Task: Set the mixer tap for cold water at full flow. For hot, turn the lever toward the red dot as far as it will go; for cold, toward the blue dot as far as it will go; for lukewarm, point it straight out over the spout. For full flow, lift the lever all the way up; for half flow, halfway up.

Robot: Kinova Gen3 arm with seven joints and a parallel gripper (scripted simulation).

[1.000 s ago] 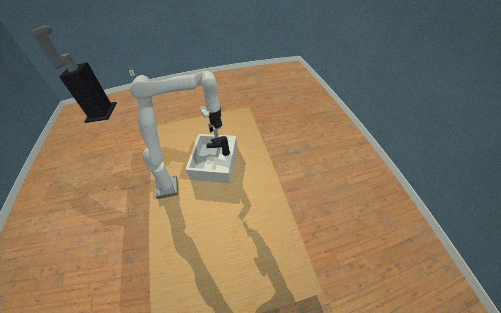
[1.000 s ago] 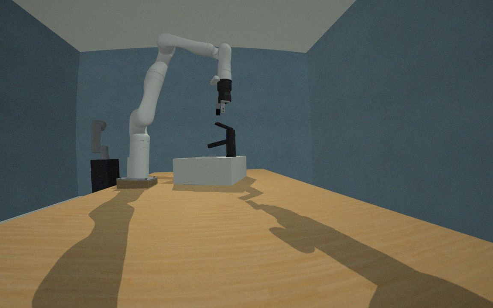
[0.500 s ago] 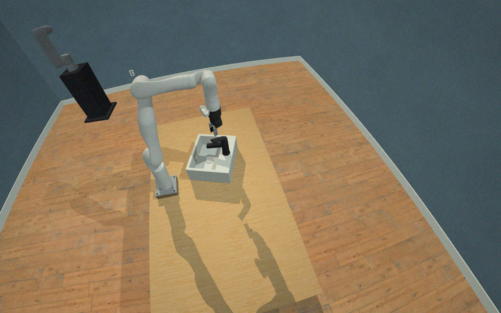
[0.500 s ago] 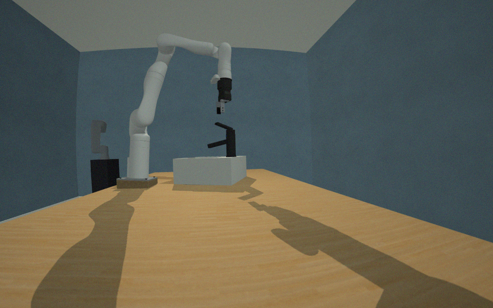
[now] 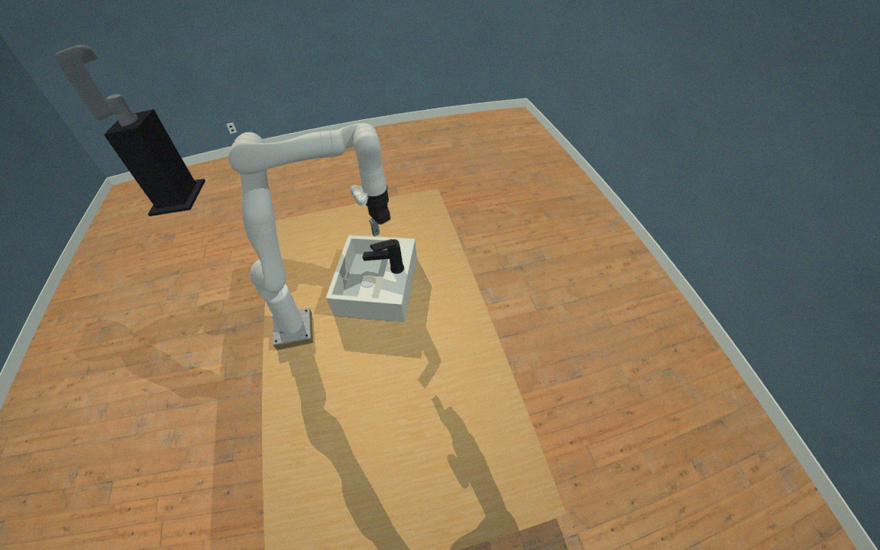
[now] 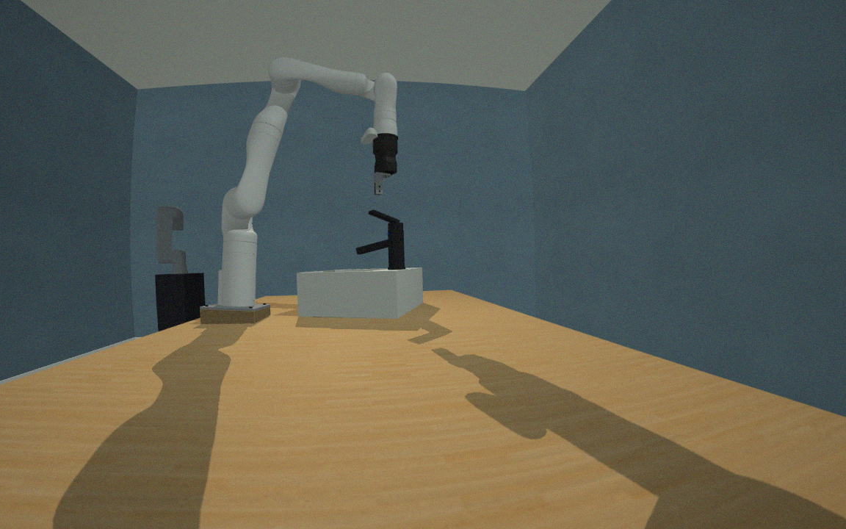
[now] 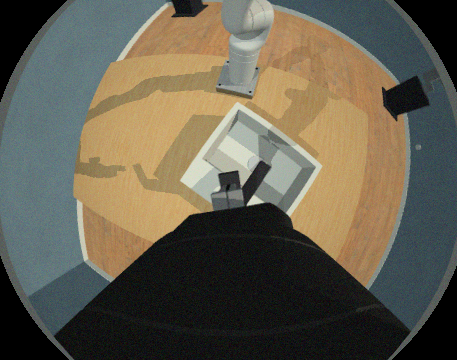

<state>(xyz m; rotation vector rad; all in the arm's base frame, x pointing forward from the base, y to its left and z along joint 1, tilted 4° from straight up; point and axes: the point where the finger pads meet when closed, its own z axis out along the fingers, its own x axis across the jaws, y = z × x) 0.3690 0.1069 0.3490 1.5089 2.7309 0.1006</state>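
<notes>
The black mixer tap (image 5: 396, 258) (image 6: 396, 247) stands upright at the edge of the white basin (image 5: 368, 309) (image 6: 347, 294) (image 7: 197, 172). Its lever (image 5: 383, 245) (image 6: 382, 215) (image 7: 229, 177) is tilted upward and turned to one side of the spout (image 5: 374, 256) (image 6: 371, 247) (image 7: 257, 179); in the wrist view it lies left of the spout. The red and blue dots cannot be made out. My gripper (image 5: 374, 232) (image 6: 379, 192) (image 7: 230, 193) is shut and empty. It hangs above the lever, with a visible gap between them in the exterior view.
My arm's base plate (image 5: 292, 334) (image 6: 235, 314) (image 7: 235, 88) is bolted down beside the basin, on the spout's side. A black pedestal (image 5: 156, 163) (image 6: 179, 299) with another grey arm (image 5: 81, 78) (image 6: 168, 236) stands farther off at the left in the top and exterior views.
</notes>
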